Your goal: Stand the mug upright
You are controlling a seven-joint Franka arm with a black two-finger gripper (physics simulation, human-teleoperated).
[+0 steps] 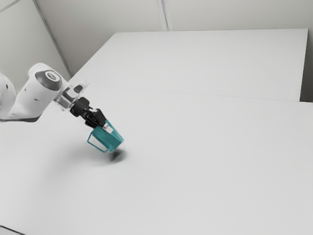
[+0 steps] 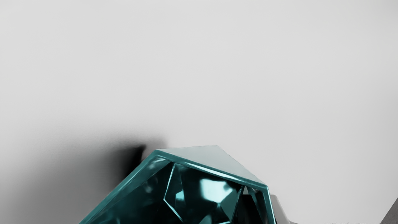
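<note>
Black gripper (image 1: 101,124) closed on one wall of a teal mug (image 1: 111,140), 1 finger (image 2: 247,208) inside, the other outside; gap approx. the wall's thickness. Mug tilted, not upright: mouth twd. the gripper, base angled down twd. ext. view's right. Its handle (image 1: 89,140), a thin angular loop, is on ext. view's left side. Dark shadow (image 1: 117,156) on white table (image 1: 205,152) just below the base; can't tell if mug touches table. White arm (image 1: 41,94) reaches in from ext. view's left.
</note>
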